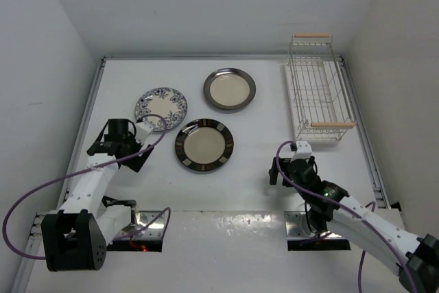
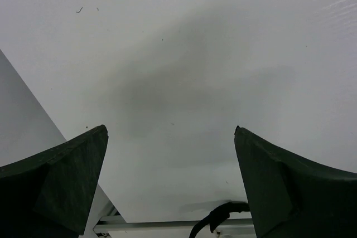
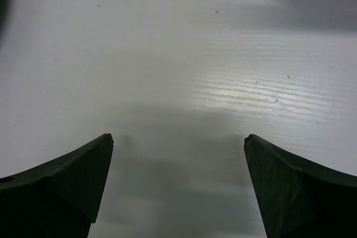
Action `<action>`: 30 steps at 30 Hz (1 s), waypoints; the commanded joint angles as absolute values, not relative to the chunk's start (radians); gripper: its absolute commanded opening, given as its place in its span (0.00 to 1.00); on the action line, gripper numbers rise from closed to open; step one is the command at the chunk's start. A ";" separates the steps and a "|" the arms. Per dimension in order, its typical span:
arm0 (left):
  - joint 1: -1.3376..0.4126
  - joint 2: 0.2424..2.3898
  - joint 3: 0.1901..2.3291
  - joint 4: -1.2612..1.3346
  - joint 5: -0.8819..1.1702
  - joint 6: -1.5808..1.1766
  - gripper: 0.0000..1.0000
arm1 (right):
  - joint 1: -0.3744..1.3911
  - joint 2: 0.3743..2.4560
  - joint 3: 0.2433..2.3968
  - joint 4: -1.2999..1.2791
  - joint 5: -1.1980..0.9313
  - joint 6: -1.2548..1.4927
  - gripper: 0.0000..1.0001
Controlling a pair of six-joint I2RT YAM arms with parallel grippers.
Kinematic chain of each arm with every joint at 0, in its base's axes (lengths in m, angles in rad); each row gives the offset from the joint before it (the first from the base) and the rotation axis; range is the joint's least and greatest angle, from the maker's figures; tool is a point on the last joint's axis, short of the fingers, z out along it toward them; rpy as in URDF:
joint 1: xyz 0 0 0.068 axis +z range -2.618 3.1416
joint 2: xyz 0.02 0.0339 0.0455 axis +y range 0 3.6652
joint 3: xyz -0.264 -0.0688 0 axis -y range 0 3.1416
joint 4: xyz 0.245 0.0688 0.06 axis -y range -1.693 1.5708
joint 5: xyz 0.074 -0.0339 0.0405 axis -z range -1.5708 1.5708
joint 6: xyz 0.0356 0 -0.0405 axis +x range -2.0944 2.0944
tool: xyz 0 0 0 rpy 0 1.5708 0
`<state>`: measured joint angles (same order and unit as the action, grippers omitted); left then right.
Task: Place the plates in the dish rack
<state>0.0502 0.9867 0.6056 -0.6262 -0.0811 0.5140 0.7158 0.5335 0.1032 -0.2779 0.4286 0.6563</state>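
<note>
Left hand [image 2: 170, 137] spread wide over bare desk [image 1: 260, 162], gripping nothing, just beside the flowered plate [image 1: 160, 108]. Right hand [image 3: 178, 140] wide apart too, empty, near the rack [image 1: 319, 90]. Striped plate [image 1: 204, 145] sits mid-desk, grey-rimmed plate [image 1: 229, 89] behind it, and all three lie flat outside the rack.

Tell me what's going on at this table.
Two robot arms are set up to load plates into a dish rack, but nothing is being handled yet. The left hand and the right hand are both open and empty, each over bare table. The blue floral plate, the striped-rim plate and the grey-rimmed plate all lie flat on the table, the floral one nearest the left hand. The dish rack stands empty at the far right.
</note>
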 commanded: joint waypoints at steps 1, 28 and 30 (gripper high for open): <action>0.057 0.999 0.661 -0.606 -0.063 0.459 1.00 | 0.719 0.545 0.121 -0.235 0.456 0.692 1.00; 0.241 1.554 1.281 -0.818 0.255 0.253 0.77 | 0.508 1.977 1.097 -0.119 -0.402 0.698 0.54; 0.251 1.554 1.281 -0.818 0.255 0.253 0.77 | 0.493 1.990 1.030 -0.031 -0.513 0.727 0.49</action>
